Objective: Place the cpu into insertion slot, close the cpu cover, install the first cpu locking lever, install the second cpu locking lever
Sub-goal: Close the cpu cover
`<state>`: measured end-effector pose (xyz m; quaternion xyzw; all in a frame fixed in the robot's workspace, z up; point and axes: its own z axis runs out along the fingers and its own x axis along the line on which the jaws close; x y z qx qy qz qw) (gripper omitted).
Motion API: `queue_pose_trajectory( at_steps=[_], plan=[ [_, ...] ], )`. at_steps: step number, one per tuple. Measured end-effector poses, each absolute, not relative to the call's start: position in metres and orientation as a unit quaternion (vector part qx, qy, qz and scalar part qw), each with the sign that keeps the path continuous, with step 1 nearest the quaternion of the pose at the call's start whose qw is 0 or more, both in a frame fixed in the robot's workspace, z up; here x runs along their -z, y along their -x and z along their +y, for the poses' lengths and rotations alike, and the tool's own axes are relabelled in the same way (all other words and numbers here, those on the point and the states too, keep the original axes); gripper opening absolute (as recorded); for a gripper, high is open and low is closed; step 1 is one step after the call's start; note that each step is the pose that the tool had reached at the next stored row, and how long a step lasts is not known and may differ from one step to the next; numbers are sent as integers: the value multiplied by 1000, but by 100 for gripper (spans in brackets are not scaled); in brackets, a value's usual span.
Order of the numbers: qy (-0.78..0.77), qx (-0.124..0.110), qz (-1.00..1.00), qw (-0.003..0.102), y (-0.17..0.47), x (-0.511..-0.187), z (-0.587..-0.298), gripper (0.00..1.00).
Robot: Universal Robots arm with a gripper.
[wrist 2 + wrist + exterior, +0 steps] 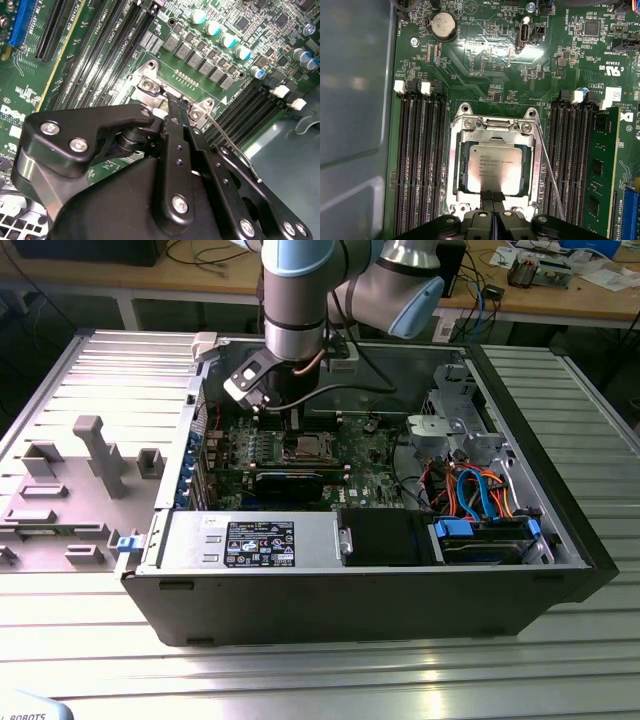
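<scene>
Ribbed metal table (300, 680) carries the open computer case (350, 610) mid-frame in the exterior view, and inside it the cpu (494, 167) sits in the insertion slot (302, 449): step one looks done! The cpu cover (495, 134) seems flat around it too. One thin locking lever (551, 175) slants free, so latching appears left. The gripper (492, 196), fingertips pressed together, hangs at the cover's edge; memory slots (420, 165) crowd both flanks.

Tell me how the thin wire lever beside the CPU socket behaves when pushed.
Probably springy: the lever is a long, thin metal rod, so it should flex rather than stay rigid. Likely slippery, since it looks smooth and shiny; the gripper could slide off it.
</scene>
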<state>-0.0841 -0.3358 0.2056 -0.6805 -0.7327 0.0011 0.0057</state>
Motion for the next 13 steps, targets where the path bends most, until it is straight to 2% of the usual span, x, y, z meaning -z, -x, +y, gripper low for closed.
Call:
queue_pose_trajectory(
  at_steps=[13],
  plan=[
    [681, -1, -733, 6, 69, -210, -336, 11]
  ],
)
